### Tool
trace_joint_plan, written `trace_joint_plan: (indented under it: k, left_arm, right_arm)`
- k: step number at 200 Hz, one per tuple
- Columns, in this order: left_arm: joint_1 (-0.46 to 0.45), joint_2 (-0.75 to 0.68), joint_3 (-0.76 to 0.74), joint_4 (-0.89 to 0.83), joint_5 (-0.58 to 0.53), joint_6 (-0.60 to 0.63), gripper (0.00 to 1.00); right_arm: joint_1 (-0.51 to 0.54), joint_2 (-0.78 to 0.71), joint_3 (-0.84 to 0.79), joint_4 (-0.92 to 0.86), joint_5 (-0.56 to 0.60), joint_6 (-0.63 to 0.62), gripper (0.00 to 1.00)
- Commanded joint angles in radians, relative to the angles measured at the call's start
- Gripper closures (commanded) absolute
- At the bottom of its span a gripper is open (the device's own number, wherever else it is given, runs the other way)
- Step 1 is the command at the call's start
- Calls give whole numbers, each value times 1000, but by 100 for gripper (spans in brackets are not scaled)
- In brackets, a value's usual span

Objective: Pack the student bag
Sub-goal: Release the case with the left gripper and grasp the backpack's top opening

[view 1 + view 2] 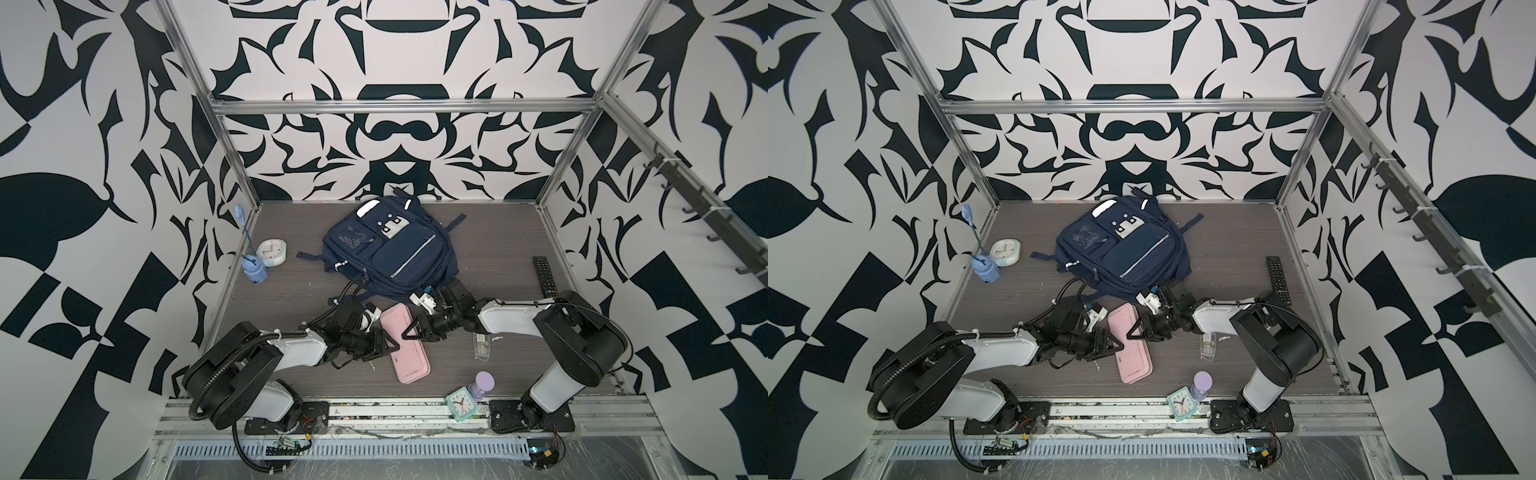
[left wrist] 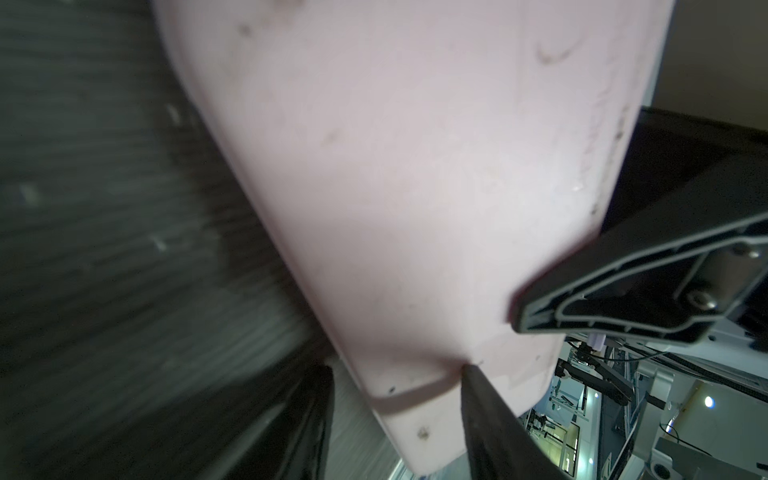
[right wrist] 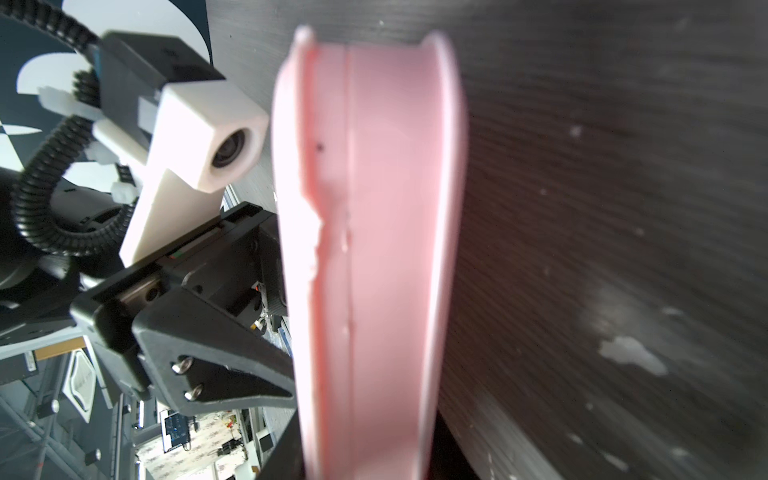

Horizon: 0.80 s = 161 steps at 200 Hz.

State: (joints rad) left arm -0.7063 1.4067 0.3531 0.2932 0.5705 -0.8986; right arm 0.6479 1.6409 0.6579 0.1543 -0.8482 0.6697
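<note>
A large navy-blue student bag (image 1: 390, 249) (image 1: 1121, 249) is seen in both top views, laid flat and front side up at a slant, just above the frame's centre. Silver strips, a white-grey buckled flap and a clear window pocket are shown; dark straps trail outward.

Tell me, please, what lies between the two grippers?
A pink case lies between the left gripper and the right gripper; both top views show it.

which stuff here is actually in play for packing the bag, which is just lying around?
In play: student bag; pink case, with left gripper and right gripper at its edges.
Untouched: white clock, blue gooseneck gadget, remote, mint alarm clock, purple-capped bottle, clear packet.
</note>
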Motion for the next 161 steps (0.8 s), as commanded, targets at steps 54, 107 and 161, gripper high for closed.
trace_joint_plan:
  k: [54, 107, 161]
  left_arm:
    - [31, -200, 168, -533, -193, 219, 44]
    - [31, -188, 426, -724, -447, 355, 43]
    - [31, 75, 747, -825, -567, 486, 41]
  right_arm:
    - [-10, -158, 74, -134, 26, -71, 79]
    - [-163, -304, 154, -323, -2, -135, 84]
    - [-403, -383, 195, -339, -28, -95, 85]
